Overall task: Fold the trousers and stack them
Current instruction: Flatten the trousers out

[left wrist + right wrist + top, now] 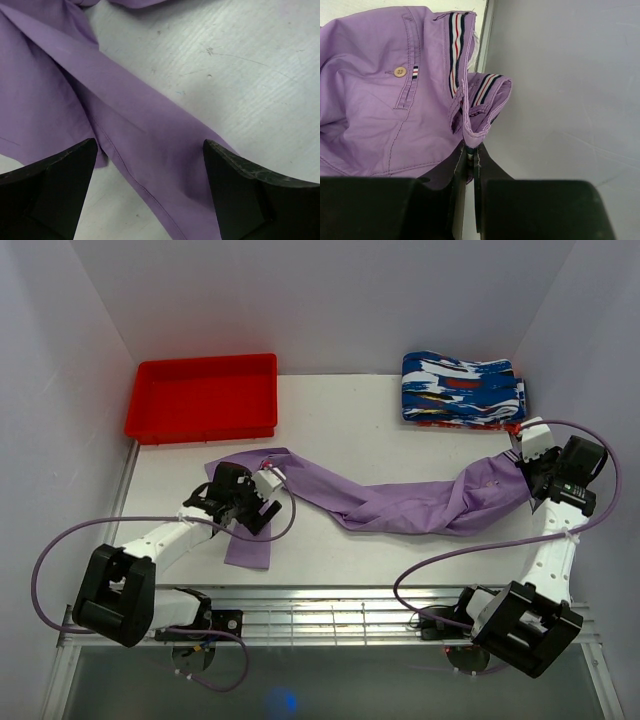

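Observation:
The lilac trousers lie stretched across the table from left to right. Their leg ends lie flat under my left gripper, which is open with nothing between its fingers. At the right edge of the table my right gripper is shut on the trousers' waistband, which has a striped lining and a button beside it. In the left wrist view my left gripper hovers just above the cloth. In the right wrist view my right gripper pinches the waistband fold.
A red tray sits at the back left. A stack of blue, white and red patterned folded garments lies at the back right, just behind the waistband end. White walls close in on both sides.

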`<state>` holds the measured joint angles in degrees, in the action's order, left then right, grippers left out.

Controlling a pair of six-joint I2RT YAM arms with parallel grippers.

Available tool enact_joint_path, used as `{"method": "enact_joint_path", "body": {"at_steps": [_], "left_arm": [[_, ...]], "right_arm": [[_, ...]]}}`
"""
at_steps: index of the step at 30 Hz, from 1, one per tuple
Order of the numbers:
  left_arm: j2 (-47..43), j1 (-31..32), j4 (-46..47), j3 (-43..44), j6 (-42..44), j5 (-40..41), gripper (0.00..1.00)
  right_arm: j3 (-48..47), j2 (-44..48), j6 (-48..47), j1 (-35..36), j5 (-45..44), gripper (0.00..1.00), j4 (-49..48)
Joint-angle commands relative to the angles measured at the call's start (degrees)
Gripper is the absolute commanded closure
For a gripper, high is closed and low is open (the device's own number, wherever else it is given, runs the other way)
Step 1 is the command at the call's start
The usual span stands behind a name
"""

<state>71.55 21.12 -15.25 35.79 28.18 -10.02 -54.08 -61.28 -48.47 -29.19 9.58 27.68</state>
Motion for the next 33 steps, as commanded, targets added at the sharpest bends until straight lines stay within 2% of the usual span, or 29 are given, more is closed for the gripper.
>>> {"method": "enact_joint_path", "body": {"at_steps": [1,3,4,7,8,14,16,19,20,21,23,24,25,26,27,28,29,33], "left_arm": [[-0.62,-0.12,10.32,-0.90,-5.68,4.14,0.02],[-0.36,0.40,13.91,-2.56,-6.47,6.40,0.02],[0.34,1.37,15.32,-3.26,-6.39,13.20,0.02],[4.47,1.46,20.68,-3.97,-5.16,24.03,0.02],[5.17,1.46,22.78,-4.15,-4.37,25.30,0.02],[10.97,0.94,24.22,-3.54,0.55,26.37,0.02],[15.17,-0.64,22.29,-0.13,0.56,25.76,0.02],[18.79,-3.53,14.04,6.10,0.12,19.27,0.03],[20.63,-4.42,8.88,7.52,1.42,16.73,0.08],[21.52,-5.03,5.87,9.11,2.39,11.92,0.27],[23.54,-7.58,-4.58,14.90,5.38,5.92,0.53],[23.72,-9.07,-7.66,16.75,6.35,2.24,0.72],[23.55,-9.95,-11.87,18.77,8.18,-1.19,0.78],[22.42,-10.83,-20.70,22.79,12.64,-4.27,0.84],[21.28,-12.15,-24.27,24.49,14.86,-6.39,0.95],[20.22,-12.68,-29.18,26.24,18.19,-12.24,0.99],[19.17,-12.95,-37.67,29.57,21.27,-13.78,1.00],[14.16,-13.39,-56.88,36.87,33.57,-20.55,1.00]], "right_arm": [[-0.23,-0.42,-0.40,-0.17,0.44,0.92,-1.58],[-0.32,-0.51,-0.40,-0.17,0.26,0.92,-1.58],[-0.41,-0.51,-0.40,-0.17,0.35,0.92,-1.58],[-0.67,-0.77,-0.40,-0.17,0.35,0.92,-1.49],[-0.76,-0.86,-0.40,-0.17,0.35,0.92,-1.40],[-1.46,-1.83,-0.40,-0.17,-0.09,0.92,-1.49],[-1.55,-2.09,-0.49,-0.17,-0.09,0.92,-1.49],[-1.72,-2.27,-0.84,-0.17,-0.27,0.92,-1.58],[-1.64,-2.18,-1.01,-0.17,-0.35,0.92,-1.58],[-1.64,-2.27,-1.36,-0.17,-0.36,0.92,-1.75],[-1.99,-2.36,-1.54,-0.17,-0.36,0.92,-1.67],[-2.42,-2.44,-1.63,-0.17,-0.27,0.92,-1.67],[-2.60,-2.53,-1.63,-0.17,-0.18,0.92,-1.67],[-2.78,-2.45,-1.63,-0.25,-0.18,0.92,-1.75],[-2.87,-2.62,-1.72,-0.25,-0.18,0.92,-1.75],[-3.13,-2.62,-1.80,-0.25,-0.09,0.92,-1.84],[-3.13,-2.62,-1.89,-0.25,-0.18,0.92,-1.93],[-3.04,-2.62,-2.33,-0.87,-0.09,0.92,-2.28]]}}
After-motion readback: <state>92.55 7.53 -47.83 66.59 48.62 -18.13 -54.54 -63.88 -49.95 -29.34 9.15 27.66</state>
